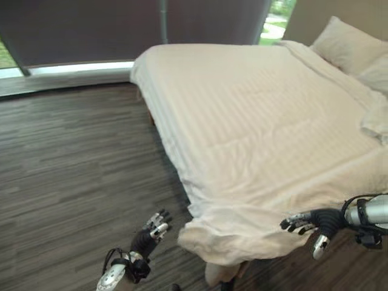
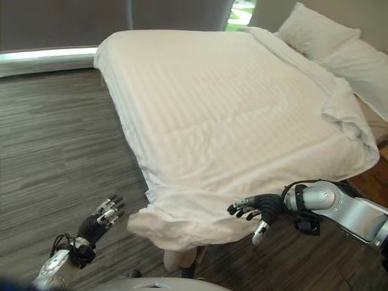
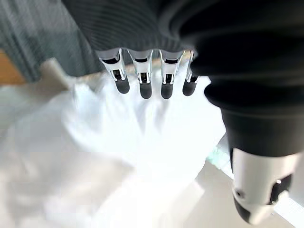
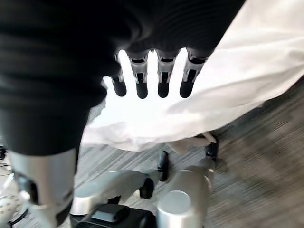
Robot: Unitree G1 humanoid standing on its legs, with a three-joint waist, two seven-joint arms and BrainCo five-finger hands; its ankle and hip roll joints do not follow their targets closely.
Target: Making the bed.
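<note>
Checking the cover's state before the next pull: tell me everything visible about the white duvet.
The white duvet looks like soft cotton with a faint woven stripe. It lies spread over most of the bed, fairly flat with light creases. Its near corner hangs bunched and rumpled over the bed's end above the wood-look floor. The edge by the pillows is folded and crumpled. The left hand is open beside the corner, apart from it; the right hand is open at the hanging edge, contact unclear.

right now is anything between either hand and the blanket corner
Nothing visible: the left hand and right hand are open on either side of the blanket corner, with only bare floor between the left hand and the corner, and the right hand at the hanging edge.
</note>
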